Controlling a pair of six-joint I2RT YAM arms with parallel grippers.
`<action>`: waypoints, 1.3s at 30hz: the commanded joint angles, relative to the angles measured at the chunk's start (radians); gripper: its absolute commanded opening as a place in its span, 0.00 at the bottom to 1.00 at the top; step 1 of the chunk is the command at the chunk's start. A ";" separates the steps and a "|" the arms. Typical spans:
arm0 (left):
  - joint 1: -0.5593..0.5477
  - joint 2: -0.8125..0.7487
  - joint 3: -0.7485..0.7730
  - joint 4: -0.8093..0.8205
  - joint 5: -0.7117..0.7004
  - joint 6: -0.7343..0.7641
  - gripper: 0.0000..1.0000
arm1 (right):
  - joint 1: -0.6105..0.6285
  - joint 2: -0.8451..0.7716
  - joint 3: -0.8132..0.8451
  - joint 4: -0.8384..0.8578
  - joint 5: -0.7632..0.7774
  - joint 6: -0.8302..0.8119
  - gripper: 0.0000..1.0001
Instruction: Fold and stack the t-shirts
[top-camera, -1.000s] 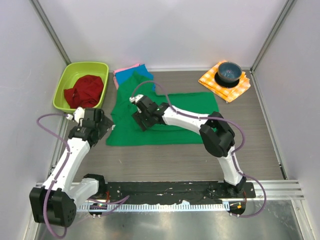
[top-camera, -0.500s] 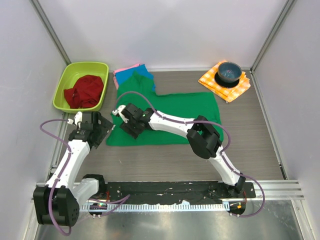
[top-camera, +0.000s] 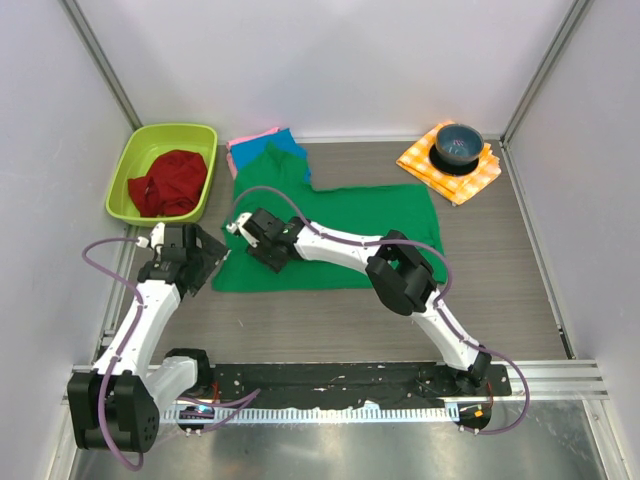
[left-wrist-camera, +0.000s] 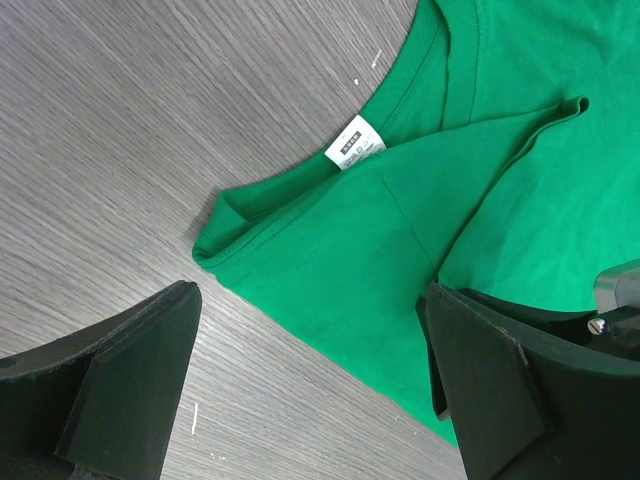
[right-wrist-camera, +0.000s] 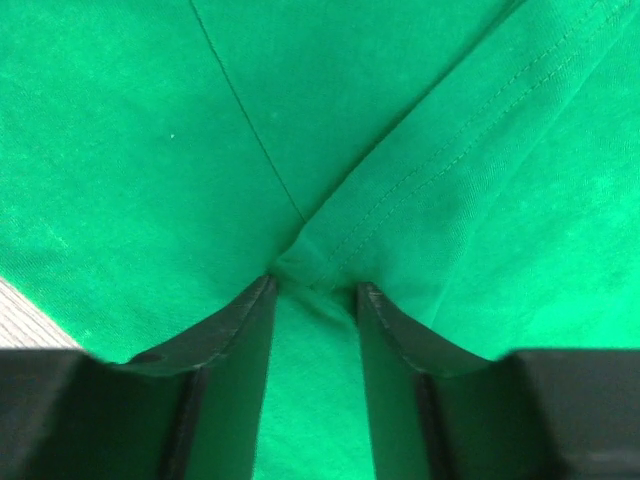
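The large green t-shirt (top-camera: 340, 235) lies partly folded across the middle of the table, its folded layers also showing in the left wrist view (left-wrist-camera: 400, 250). Behind it a blue t-shirt (top-camera: 268, 150) lies over a pink one (top-camera: 244, 139). My right gripper (top-camera: 262, 252) presses down on the green shirt's left part. Its jaws (right-wrist-camera: 313, 285) stand partly open, with a small pucker of green cloth (right-wrist-camera: 150, 150) at the tips. My left gripper (top-camera: 212, 260) hovers wide open over the shirt's left edge (left-wrist-camera: 320, 400), holding nothing. A white label (left-wrist-camera: 357, 143) shows at the collar.
A lime bin (top-camera: 130, 165) holding a red cloth (top-camera: 168, 182) stands at the back left. An orange-and-white checked cloth (top-camera: 478, 175) with a dark bowl (top-camera: 458, 145) on it lies at the back right. Walls close in on both sides.
My right gripper has moved left across the green shirt toward its left edge, and its jaws have narrowed. The left gripper has shifted slightly and stays wide open.
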 joint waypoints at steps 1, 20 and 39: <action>0.006 0.003 -0.010 0.047 0.017 0.017 1.00 | -0.001 -0.002 0.046 0.021 0.030 -0.006 0.36; 0.007 0.012 -0.016 0.068 0.045 0.022 1.00 | -0.040 -0.087 -0.027 0.149 0.269 0.049 0.02; 0.007 -0.004 -0.025 0.079 0.046 0.029 1.00 | -0.136 -0.141 -0.118 0.203 0.401 0.223 0.01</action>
